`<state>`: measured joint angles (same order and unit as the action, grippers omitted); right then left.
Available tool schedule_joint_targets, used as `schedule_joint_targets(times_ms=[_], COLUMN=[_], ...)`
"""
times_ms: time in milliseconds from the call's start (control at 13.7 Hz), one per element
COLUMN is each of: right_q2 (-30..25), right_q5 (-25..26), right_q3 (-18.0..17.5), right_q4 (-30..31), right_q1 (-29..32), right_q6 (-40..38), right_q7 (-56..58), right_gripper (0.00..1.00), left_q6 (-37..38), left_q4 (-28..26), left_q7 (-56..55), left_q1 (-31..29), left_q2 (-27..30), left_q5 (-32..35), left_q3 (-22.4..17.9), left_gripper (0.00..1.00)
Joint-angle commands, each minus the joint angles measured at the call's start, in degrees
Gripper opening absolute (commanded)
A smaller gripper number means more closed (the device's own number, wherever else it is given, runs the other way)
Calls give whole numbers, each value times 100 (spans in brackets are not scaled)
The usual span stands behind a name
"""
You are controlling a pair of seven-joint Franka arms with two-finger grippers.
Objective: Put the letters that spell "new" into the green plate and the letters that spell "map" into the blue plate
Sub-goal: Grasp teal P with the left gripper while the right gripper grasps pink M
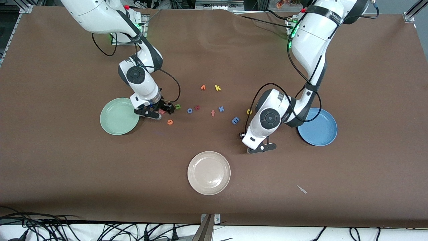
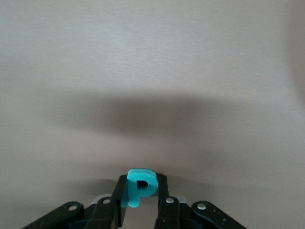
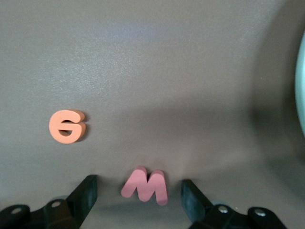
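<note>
My left gripper (image 2: 141, 187) is shut on the teal p (image 2: 141, 185). In the front view it (image 1: 260, 149) is low at the table beside the blue plate (image 1: 319, 129), and the p is hidden there. My right gripper (image 3: 139, 193) is open, one finger on each side of the salmon w (image 3: 145, 186) and neither touching it. It (image 1: 157, 113) is down beside the green plate (image 1: 115, 117). The orange e (image 1: 170, 122) and green n (image 1: 178, 106) lie close by. The blue m (image 1: 235, 120) and yellow a (image 1: 249, 111) lie near the left arm's wrist.
Mid-table lie a blue o (image 1: 190, 110), a small red letter (image 1: 197, 107), an orange f (image 1: 213, 113), a blue x (image 1: 221, 108), a yellow k (image 1: 217, 88) and another orange letter (image 1: 203, 87). A cream plate (image 1: 209, 172) sits nearer the camera.
</note>
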<state>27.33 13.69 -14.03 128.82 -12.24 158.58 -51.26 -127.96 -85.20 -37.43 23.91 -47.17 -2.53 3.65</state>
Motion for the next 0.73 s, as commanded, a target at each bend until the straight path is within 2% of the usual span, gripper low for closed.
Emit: schedule_joint_targets(times_ms=[0,292,365,511,657], right_q2=[159,-17,-43,-96,-166], right_q5=[161,213,213,222,222], right_q3=[102,111,111,111,111], right_q4=[-138,-129,-120,-111,-111], right_q1=[-60,-60,-60,-60,-60], right_q6=[33,-55,-64,-73,-204], right_q7=[-121,-112,-112,-103,-103], right_gripper=[66,50,47,38,31], left_q6=[1128,2247,2319,2145,1445], left_q4=[318,215,49,-661,-1713], left_q7=[881,2544,2869,3441,3576], left_q1=[-455,-1106,-1281,-1580,-1644], left_q2=[313,665,822,1331,1972], left_q5=[77,68,86,112,199], left_q3=[13,5,13,13,-4], left_gripper=[0,0,0,0,0])
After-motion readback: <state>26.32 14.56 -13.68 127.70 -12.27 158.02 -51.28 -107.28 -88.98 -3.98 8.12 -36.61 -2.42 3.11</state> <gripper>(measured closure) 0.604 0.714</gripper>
